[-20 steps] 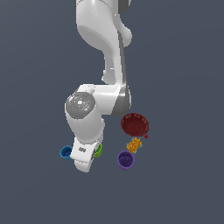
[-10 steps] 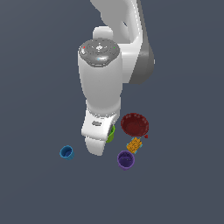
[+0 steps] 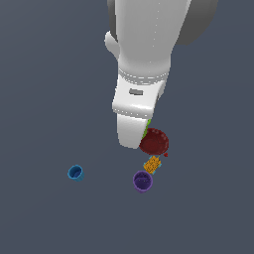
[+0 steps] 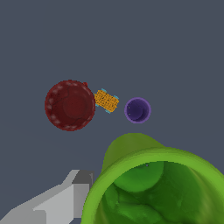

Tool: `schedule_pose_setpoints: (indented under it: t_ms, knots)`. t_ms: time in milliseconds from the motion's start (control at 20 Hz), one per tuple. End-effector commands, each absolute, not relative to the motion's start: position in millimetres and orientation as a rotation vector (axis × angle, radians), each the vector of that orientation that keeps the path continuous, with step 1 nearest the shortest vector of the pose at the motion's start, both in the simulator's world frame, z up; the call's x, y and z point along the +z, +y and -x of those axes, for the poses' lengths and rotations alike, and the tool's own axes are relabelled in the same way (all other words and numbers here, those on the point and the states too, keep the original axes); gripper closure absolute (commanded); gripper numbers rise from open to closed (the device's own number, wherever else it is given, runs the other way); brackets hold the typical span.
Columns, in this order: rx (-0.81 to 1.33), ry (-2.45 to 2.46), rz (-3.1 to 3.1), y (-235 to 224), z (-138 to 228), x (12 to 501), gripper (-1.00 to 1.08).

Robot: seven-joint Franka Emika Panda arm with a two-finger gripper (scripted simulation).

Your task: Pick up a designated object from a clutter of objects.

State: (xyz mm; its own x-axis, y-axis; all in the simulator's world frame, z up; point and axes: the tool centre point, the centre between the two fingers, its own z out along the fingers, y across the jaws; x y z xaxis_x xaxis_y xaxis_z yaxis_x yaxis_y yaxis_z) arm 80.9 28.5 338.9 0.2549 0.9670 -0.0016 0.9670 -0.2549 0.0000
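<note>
The bright green cup (image 4: 153,183) fills the near part of the wrist view, seen from above its rim, close to the camera and well above the floor. My gripper (image 4: 144,197) is shut on it; one grey finger (image 4: 72,192) shows beside the cup, the other is hidden. In the exterior view only a green sliver of the cup (image 3: 148,123) shows behind the white hand, where my gripper (image 3: 145,130) is mostly hidden. The cup is lifted clear of the other objects.
On the floor lie a dark red scalloped bowl (image 3: 155,141) (image 4: 70,105), an orange-yellow block with teal edges (image 3: 152,164) (image 4: 106,100), a purple cup (image 3: 142,181) (image 4: 137,110), and a blue cup (image 3: 75,172) apart at the exterior view's left.
The arm has risen and swung toward the exterior view's right, over the red bowl, carrying the green cup up with it. The other objects have not moved.
</note>
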Motion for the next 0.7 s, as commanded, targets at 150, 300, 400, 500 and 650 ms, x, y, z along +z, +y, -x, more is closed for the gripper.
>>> schedule_pose_setpoints:
  t_ms: [150,300,400,500,650]
  knots:
    - [-0.001,1.916,-2.489,47.8,-74.2,380.8,1.08]
    - [-0.001,1.916,-2.489,54.7,-72.6,394.8,1.08]
    - [0.0,1.916,-2.489,57.5,-72.0,401.2,1.08]
    - [0.0,1.916,-2.489,59.6,-71.7,405.4,1.08]
    - [0.0,1.916,-2.489,60.8,-71.6,407.8,1.08]
